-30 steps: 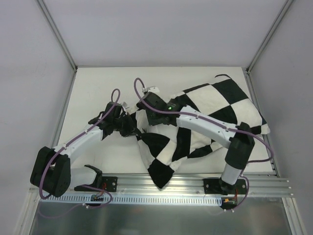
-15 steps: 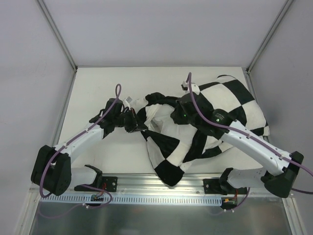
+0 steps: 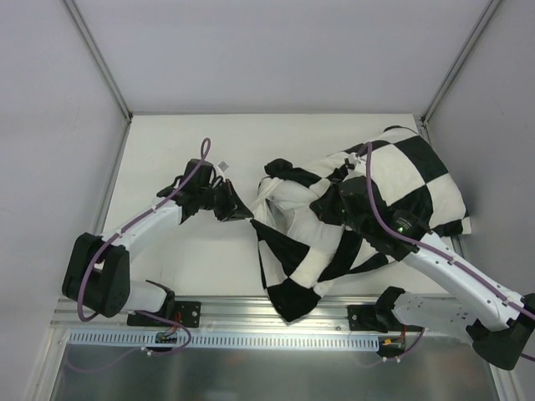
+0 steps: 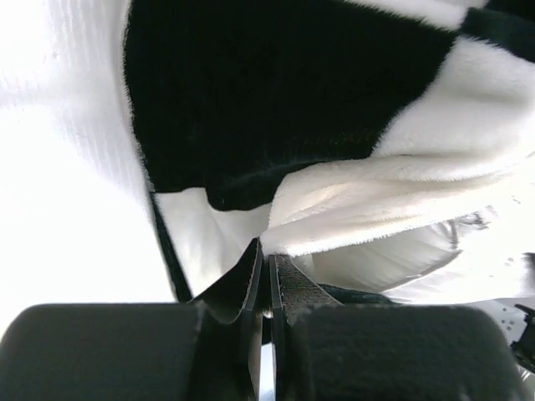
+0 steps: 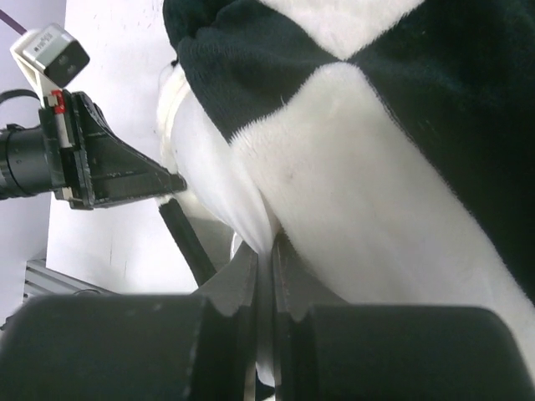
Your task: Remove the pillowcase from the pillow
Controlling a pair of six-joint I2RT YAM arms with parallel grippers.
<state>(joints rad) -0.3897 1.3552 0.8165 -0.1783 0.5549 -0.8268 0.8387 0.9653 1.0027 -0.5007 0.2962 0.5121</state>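
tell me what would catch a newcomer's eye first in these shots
The big black-and-white checkered pillowcase, crumpled across the right half of the table, grabs the eye at once. The left gripper is closed at the bundle's left tip, and the right gripper is pinched shut on a fold near its middle. Plain white cloth, probably the pillow, shows between them.

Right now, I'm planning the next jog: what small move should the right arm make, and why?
Probably draw the right gripper slightly rightward: it is shut on the white pillow, while the left gripper seems to pinch the edge of the checkered pillowcase.
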